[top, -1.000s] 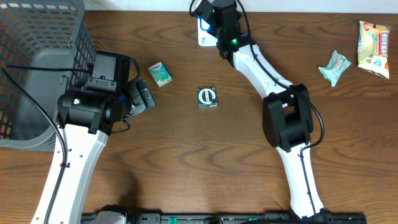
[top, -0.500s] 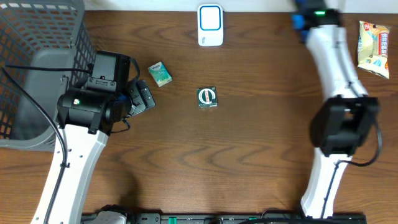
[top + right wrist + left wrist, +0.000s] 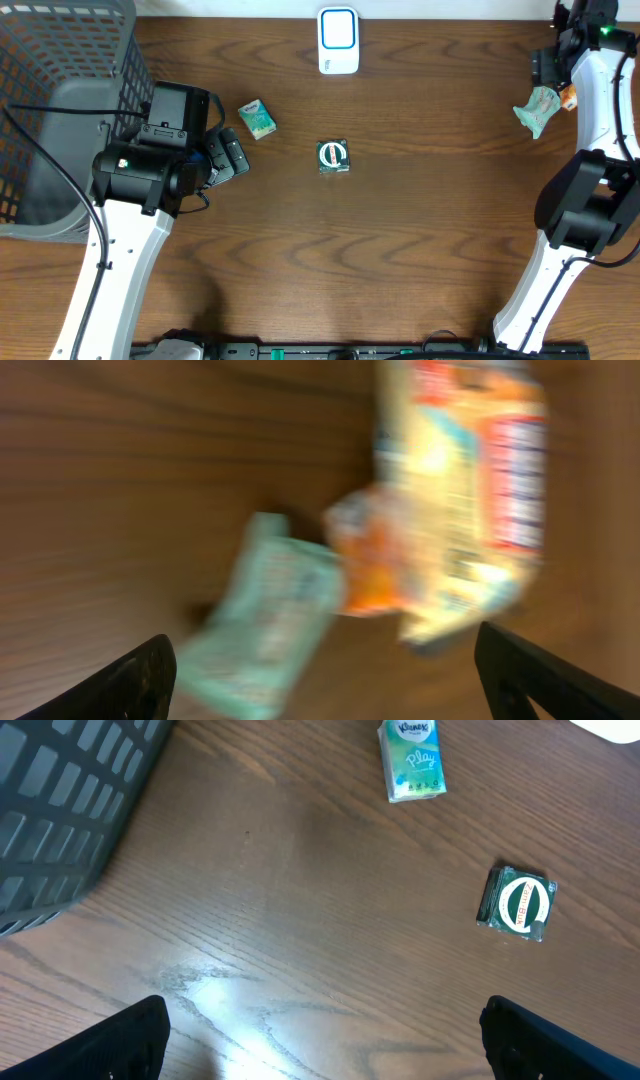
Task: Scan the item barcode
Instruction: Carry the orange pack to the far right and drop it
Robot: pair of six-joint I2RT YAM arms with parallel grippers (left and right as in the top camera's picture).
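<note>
A: Count on the worktop [image 3: 400,260]?

B: One barcode scanner [image 3: 338,40], one grey mesh basket [image 3: 45,110], five loose items. Two arms.

A: Break the items down.

B: One Kleenex tissue pack [image 3: 257,118], just beside the left arm [image 3: 150,170]. One green square packet [image 3: 333,157] with a white oval, mid-worktop, nearer than the scanner and well apart from it. At the far right corner there are three. One teal wrapper [image 3: 537,108], one small orange packet [image 3: 567,98], one yellow-orange snack bag [image 3: 460,480]. From overhead the right arm [image 3: 600,150] hides the bag.

A: Where's the scan item?

B: Can't tell which is the scan item. The orange packet [image 3: 360,560] shows in the right wrist view, between teal wrapper [image 3: 270,620] and snack bag. That view is badly blurred, so I can't tell if it lies flat on the wood. Scanner sits at the far edge, centre, well apart from that cluster.

A: Right jaws?

B: Released. Fingertips [image 3: 560,680] are spread to both bottom corners of the wrist view, nothing between them.

A: Left jaws?

B: Also released, fingertips [image 3: 120,1040] wide apart over bare wood, grasping nothing. Tissue pack [image 3: 412,760] and green packet [image 3: 517,904] lie ahead of them, untouched.

A: Basket?

B: Far left corner, behind the left arm.
</note>
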